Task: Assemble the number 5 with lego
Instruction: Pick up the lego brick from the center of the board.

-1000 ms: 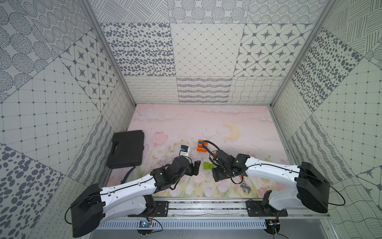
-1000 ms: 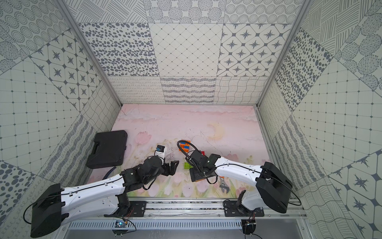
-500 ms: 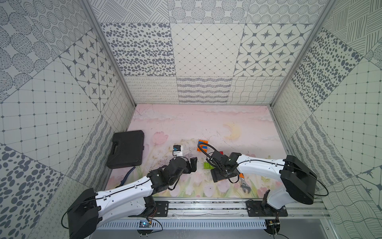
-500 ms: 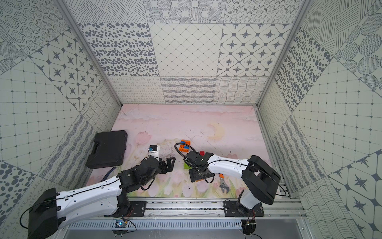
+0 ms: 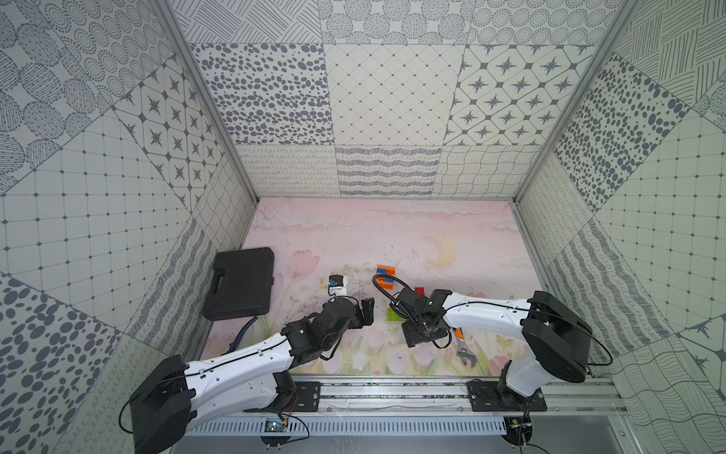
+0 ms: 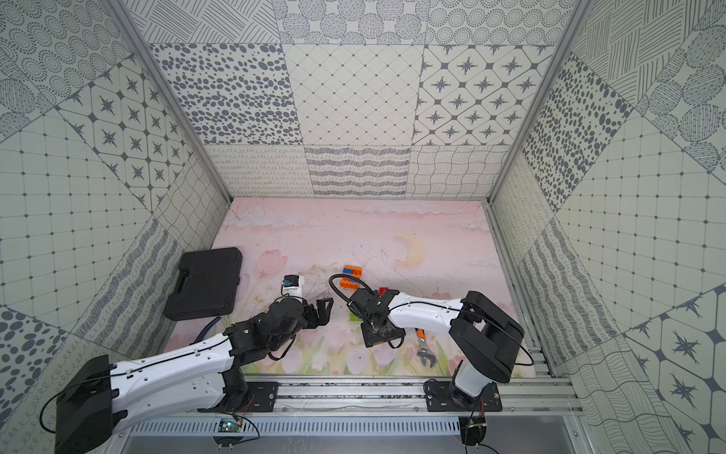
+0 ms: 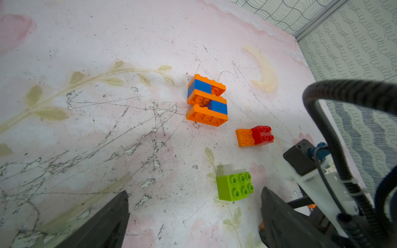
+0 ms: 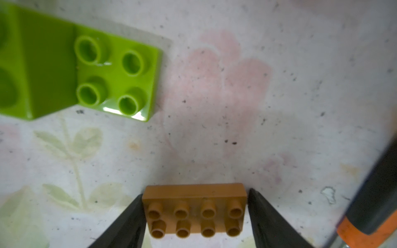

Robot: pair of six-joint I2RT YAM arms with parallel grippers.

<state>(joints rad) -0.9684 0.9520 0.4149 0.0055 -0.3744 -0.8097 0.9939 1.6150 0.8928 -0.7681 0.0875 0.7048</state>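
At bench (image 5: 393, 236) front, about 4 o'clock of the lime green brick (image 5: 393, 314), find the right pincer (image 8: 195, 212) closing lengthwise on the brown brick (image 8: 194, 193), a fingertip at each short end. Find the left pincer (image 7: 193, 204) released and empty, jaws wide, near 9 o'clock of the lime green brick. Locate the orange-and-blue assembly (image 7: 207, 101) at 12 o'clock of that brick, with the orange-and-red pair (image 7: 254, 136) toward 2 o'clock.

Hazards, judged:
- Expect slip or pivot on lifting: shallow hold on a thin plate.
- Expect tipping against the bench if raised unevenly.
- Avoid the orange-handled wrench (image 8: 365, 214) just beside the pincer: risk of snagging.
- Avoid knocking the assembly on approach.
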